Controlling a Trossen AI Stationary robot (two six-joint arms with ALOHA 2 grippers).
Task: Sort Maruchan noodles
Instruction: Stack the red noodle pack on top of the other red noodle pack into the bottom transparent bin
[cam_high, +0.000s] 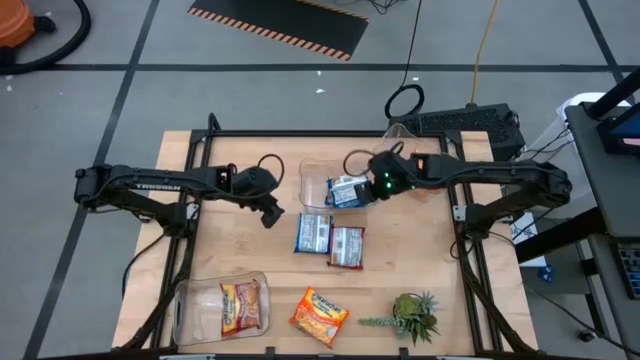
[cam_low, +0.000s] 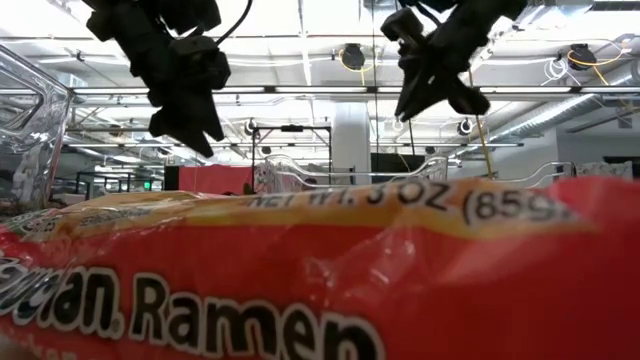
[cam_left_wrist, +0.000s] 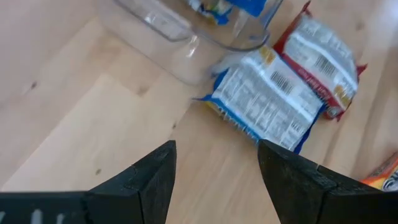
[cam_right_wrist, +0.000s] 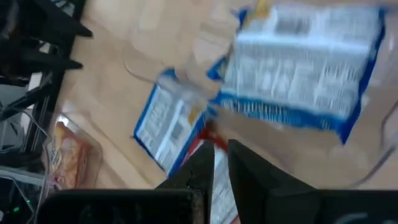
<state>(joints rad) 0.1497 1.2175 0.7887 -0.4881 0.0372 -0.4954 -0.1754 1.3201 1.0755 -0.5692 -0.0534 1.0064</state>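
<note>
Left tool (cam_high: 270, 213): released, fingers (cam_left_wrist: 152, 177) spread, above bare surface (cam_high: 230, 245) left of the central packets.
Right tool (cam_high: 375, 187): clenched on nothing, over the clear bin (cam_high: 312, 172) at mid-surface.
Blue packet (cam_high: 346, 190): inside that bin.
Second blue packet (cam_high: 312, 234): on the surface just in front of the bin, beside a red-brown packet (cam_high: 346, 246).
Orange packet (cam_high: 319, 315): near front edge.
Another orange packet (cam_high: 241, 306): in the front-left bin (cam_high: 190, 310).
</note>
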